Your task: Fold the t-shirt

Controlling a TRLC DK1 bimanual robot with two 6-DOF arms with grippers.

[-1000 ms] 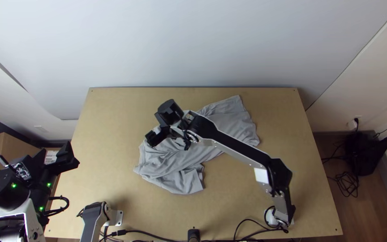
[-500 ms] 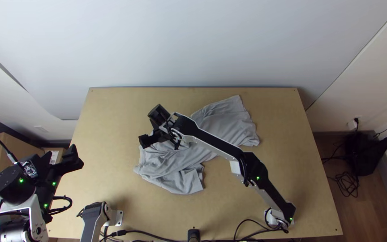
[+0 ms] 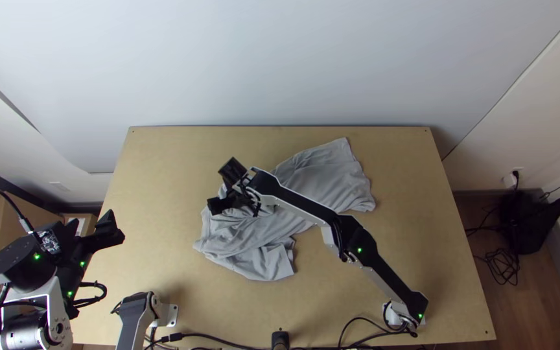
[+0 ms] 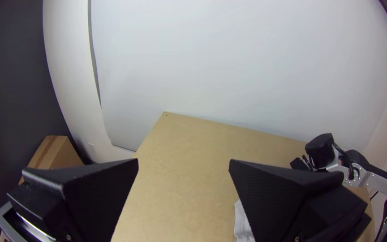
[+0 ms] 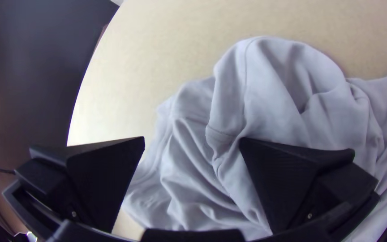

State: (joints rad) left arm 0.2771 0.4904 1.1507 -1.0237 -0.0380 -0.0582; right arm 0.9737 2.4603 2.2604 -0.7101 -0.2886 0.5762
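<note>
Wooden table (image 3: 416,188), grey shirt (image 3: 328,175) slanting lengthwise from near left to far right, rumpled, right gripper (image 3: 218,203) spread over its left part, left gripper (image 3: 91,225) spread, far left.

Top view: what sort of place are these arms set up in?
Probably a small indoor robot work corner: a light wooden table with cables along its near edge, pale walls close around it, and a wall outlet above a wood-look floor.
</note>
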